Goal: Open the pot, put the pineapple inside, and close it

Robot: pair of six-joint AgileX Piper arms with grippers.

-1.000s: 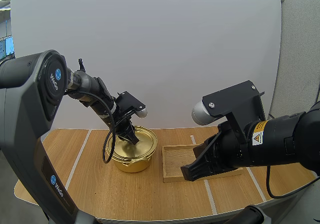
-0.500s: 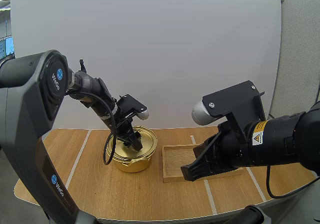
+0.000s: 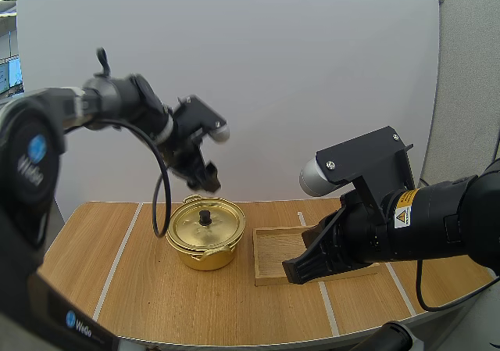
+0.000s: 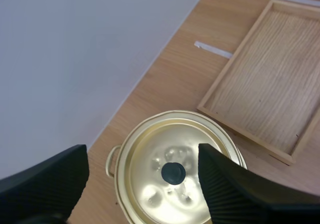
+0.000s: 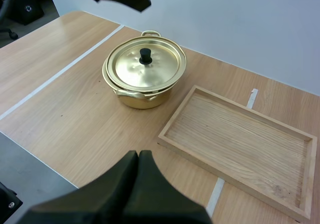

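There is one gold pot (image 3: 205, 248), one lid (image 3: 209, 227), one wooden tray (image 3: 273, 251) and two grippers. The pot sits on the table (image 3: 148, 304), just beside the tray, on its left. The lid is on the pot, with its black knob (image 3: 205, 217) pointing up. A second ago the left gripper (image 3: 206, 181) was down at the knob. Now it has gone up and hangs in the air over the pot, holding nothing. Its two fingers (image 4: 235, 184) stand wide apart, and the lid shows between them from above. The left arm reaches in high from the left and bends down at the end. The right gripper (image 3: 300, 271) has not moved. It is high above the table, nearer the camera than the tray, its fingers pressed together into one dark wedge with nothing in them.
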